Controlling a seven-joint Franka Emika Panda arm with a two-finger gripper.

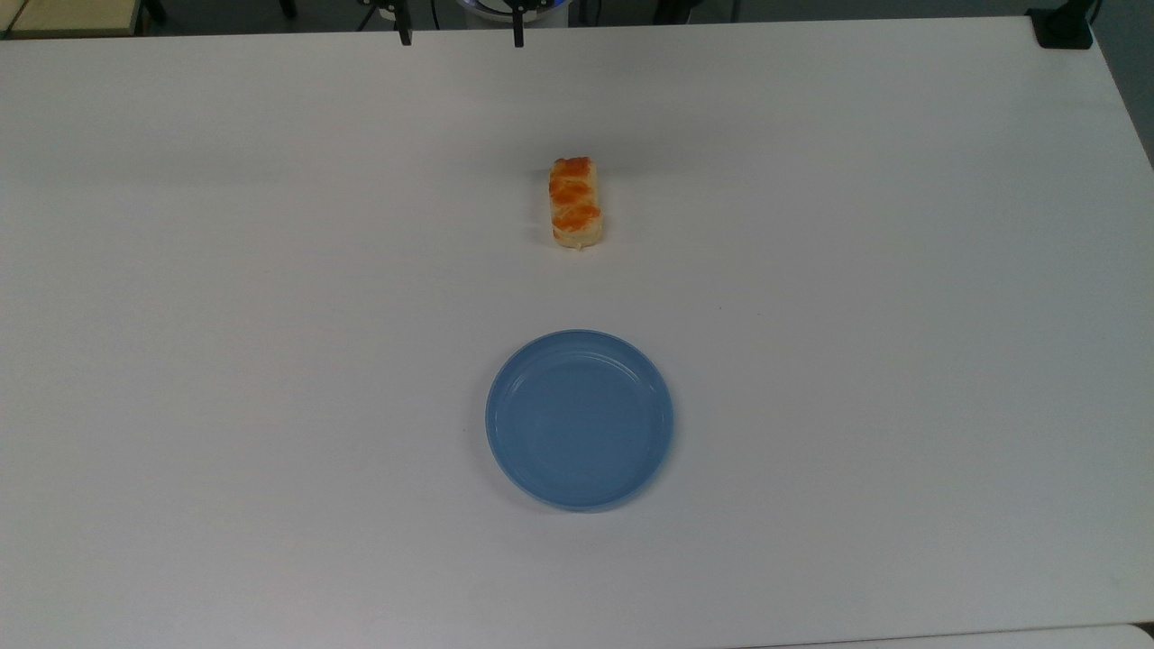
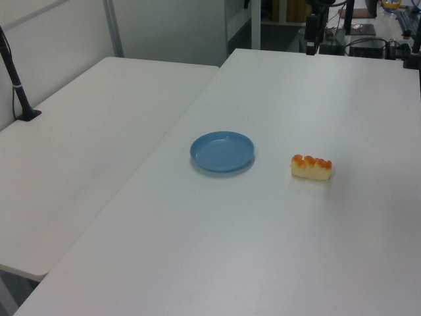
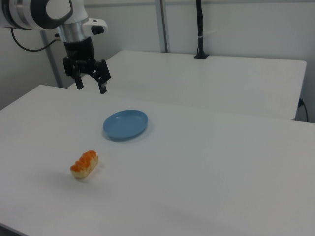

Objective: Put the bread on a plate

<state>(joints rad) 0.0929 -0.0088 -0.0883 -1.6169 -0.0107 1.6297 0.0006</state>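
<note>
In the top view, the bread lies flat on the white desk, its long side running up and down the top view, glazed bumps upward. The plate sits well apart from it, lower in the top view and nearly in line with it. The plate holds nothing. At the top edge of the top view, the gripper shows as two dark fingers standing spread apart with nothing between them, over the desk's far edge and well away from the bread.

In the left view, the plate rests near the middle of the desk, and the bread lies on the desk to the left view's right of it, apart from the rim. A second desk adjoins on the left view's left, with a dark post clamped at its far edge. The gripper hangs at the top of the left view, beyond the desk's far end.

In the right view, the gripper hangs from the arm above the desk, its fingers spread and holding nothing. The plate lies lower and to the right view's right of it. The bread sits on the desk nearer the camera than the plate, well apart from both plate and gripper.
</note>
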